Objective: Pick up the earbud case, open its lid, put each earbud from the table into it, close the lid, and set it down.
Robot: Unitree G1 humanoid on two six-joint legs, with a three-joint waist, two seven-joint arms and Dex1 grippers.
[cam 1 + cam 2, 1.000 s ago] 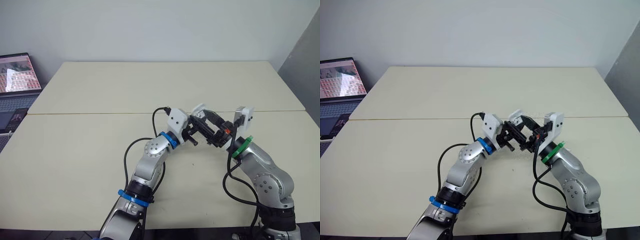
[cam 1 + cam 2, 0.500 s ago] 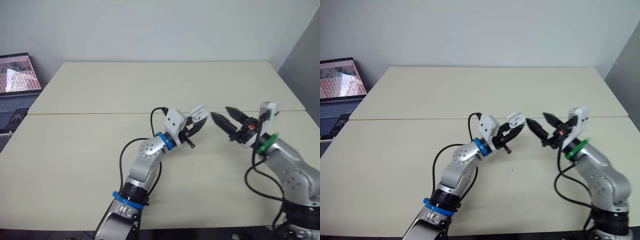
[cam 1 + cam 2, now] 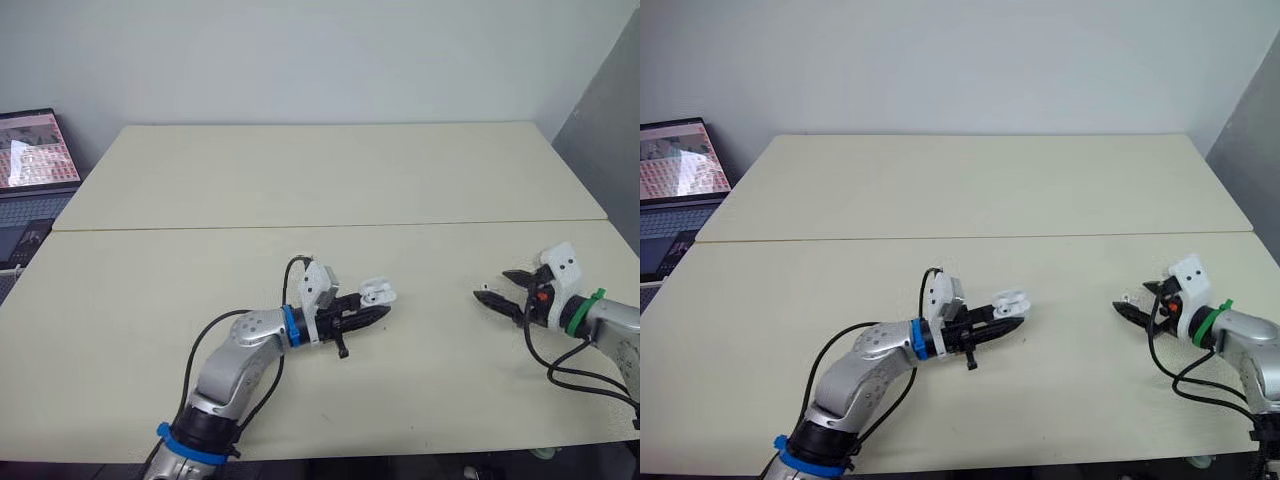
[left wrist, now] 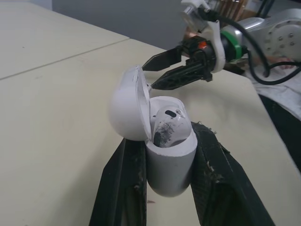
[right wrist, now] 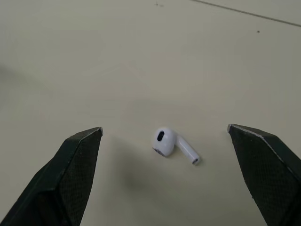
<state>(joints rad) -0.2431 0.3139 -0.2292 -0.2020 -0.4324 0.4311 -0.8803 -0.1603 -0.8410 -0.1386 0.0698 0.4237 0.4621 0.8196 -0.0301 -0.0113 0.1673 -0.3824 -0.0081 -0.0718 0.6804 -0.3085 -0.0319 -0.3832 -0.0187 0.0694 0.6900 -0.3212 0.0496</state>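
Jaws of the left gripper (image 3: pixel 366 314) are clamped on the white earbud case (image 4: pixel 168 165), one black finger on each side of its body, holding it low over the near half of the table (image 3: pixel 300 170), about midway between the left and right edges. The case's lid (image 4: pixel 126 108) is swung open on its hinge, and one white earbud (image 4: pixel 167 117) sits in the body, with a dark smudge on the earbud itself. The right gripper (image 3: pixel 492 284) is down near the table's right edge, well apart from the case, with its two black fingers spread wide. Between them, touching neither, a second white earbud (image 5: pixel 165 142) lies on its side on the bare surface. The table is a pale cream and matte, made of two tops joined along a thin seam (image 3: pixel 200 227) that runs from the left edge to the right edge; both grippers are on the near side of it. A few tiny dark specks (image 5: pixel 257 32) mark the surface. Beyond the left edge stands an open laptop (image 3: pixel 35 150) with a lit screen. Behind the far edge rises a plain pale wall (image 3: pixel 300 60), and a darker grey panel (image 3: pixel 612 120) stands past the far right corner.
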